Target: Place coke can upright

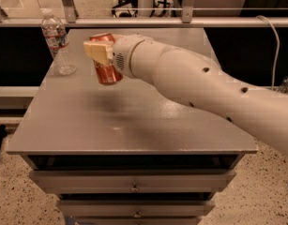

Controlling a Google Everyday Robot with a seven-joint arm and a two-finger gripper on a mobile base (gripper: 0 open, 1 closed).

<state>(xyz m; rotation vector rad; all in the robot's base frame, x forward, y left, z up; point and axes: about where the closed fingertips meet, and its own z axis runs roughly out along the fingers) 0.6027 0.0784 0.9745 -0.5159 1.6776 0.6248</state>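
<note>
The coke can (pixel 106 68), red-orange with white script, is held in my gripper (pixel 100 51) above the far left part of the grey cabinet top (pixel 134 121). The can hangs roughly upright, slightly tilted, its silver base a little above the surface. The yellowish fingers (pixel 97 50) clamp its upper half. My white arm (pixel 195 86) reaches in from the right and hides the can's right side.
A clear plastic water bottle (pixel 56 41) stands upright at the far left corner, just left of the can. The cabinet has drawers (pixel 134 182) below its front edge. A railing (pixel 143 21) runs behind the cabinet.
</note>
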